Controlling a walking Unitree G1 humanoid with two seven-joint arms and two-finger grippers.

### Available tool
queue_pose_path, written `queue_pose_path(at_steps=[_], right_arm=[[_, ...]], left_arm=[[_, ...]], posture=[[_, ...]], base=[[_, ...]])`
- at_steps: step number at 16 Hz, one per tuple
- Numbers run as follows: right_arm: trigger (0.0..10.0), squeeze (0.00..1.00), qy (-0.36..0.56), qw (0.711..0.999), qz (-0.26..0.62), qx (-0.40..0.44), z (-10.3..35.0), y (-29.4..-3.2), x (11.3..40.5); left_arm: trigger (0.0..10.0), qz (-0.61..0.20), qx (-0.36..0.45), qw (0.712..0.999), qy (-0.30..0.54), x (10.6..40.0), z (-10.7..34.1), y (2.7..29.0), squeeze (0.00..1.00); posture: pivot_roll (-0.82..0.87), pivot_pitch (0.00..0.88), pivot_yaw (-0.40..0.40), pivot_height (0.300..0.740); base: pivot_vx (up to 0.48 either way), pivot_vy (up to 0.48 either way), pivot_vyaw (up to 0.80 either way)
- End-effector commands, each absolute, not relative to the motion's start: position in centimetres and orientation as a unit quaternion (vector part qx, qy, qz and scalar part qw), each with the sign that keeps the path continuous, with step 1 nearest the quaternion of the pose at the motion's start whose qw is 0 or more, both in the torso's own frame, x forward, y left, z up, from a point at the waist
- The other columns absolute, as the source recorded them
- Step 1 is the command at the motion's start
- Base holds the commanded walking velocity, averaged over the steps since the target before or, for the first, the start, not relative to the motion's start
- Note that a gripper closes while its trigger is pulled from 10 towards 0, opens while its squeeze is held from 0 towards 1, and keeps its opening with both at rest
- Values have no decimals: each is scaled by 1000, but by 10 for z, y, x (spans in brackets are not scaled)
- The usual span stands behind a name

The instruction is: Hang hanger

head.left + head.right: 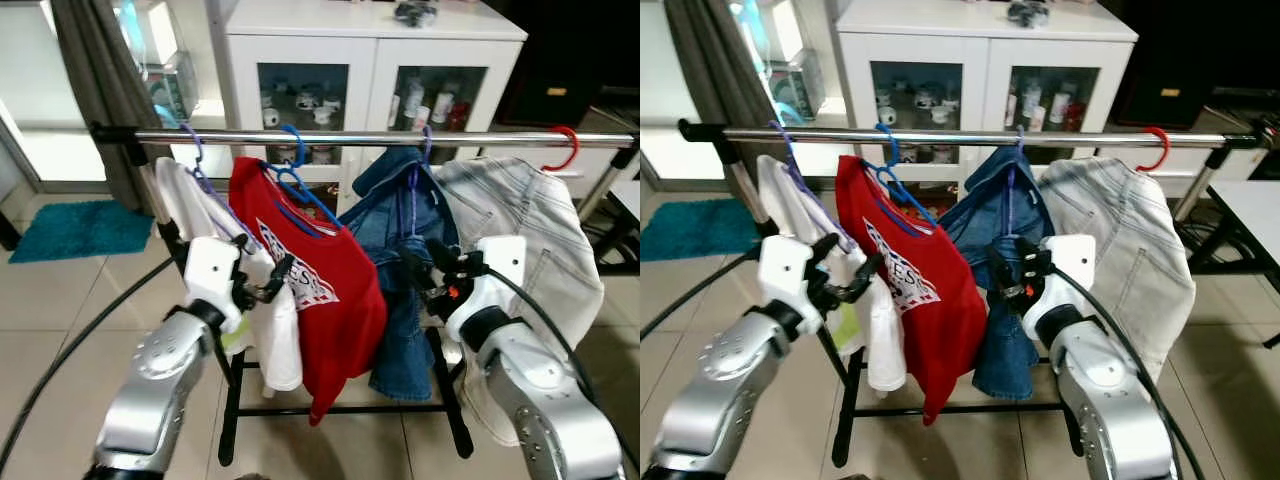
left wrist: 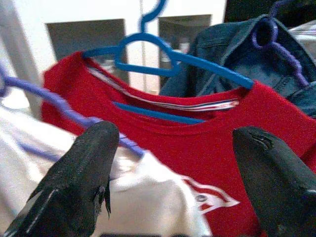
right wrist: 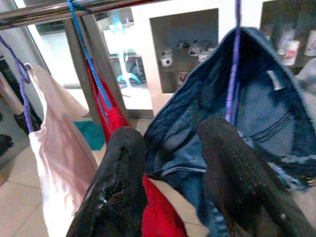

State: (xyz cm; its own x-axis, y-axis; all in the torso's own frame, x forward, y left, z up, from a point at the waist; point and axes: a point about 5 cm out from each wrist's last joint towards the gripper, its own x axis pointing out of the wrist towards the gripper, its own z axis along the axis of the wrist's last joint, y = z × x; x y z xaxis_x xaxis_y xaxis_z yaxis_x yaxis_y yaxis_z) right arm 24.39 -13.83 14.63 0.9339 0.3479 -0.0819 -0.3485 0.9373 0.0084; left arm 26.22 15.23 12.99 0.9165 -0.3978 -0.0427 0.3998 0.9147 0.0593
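Where pale floor tiles (image 1: 60, 290) meet a white cabinet (image 1: 370, 60), a blue hanger (image 1: 300, 190) carrying a red shirt (image 1: 330, 300) hangs on the metal rail (image 1: 400, 138); left gripper (image 1: 262, 272) and right gripper (image 1: 425, 262) both hold their fingers spread, gripping nothing.

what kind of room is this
Likely a lived-in home room: a clothes rail hung with a red t-shirt and denim, a white glass-door cabinet of mugs, tiled floor.

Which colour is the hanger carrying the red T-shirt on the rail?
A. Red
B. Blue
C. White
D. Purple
B: the red T-shirt hangs from a blue hanger hooked over the metal rail, seen clearly in the left wrist view; the purple hangers carry the white and denim garments.
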Motion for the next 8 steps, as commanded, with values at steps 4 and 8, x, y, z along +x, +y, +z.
queue_pose_path(at_steps=[4, 8], right_arm=[[10000, 0, 45, 983, 178, -11, 138, -135, 242], [10000, 0, 22, 990, 136, 30, 141, -146, 245]], left_arm=[[10000, -178, 29, 984, 8, 259, 136, 157, 0], [10000, -179, 24, 984, 5, 264, 137, 153, 0]], posture=[[-81, 0, 13, 740], [-98, 0, 32, 740]], base=[[0, 0, 600], [0, 0, 400]])
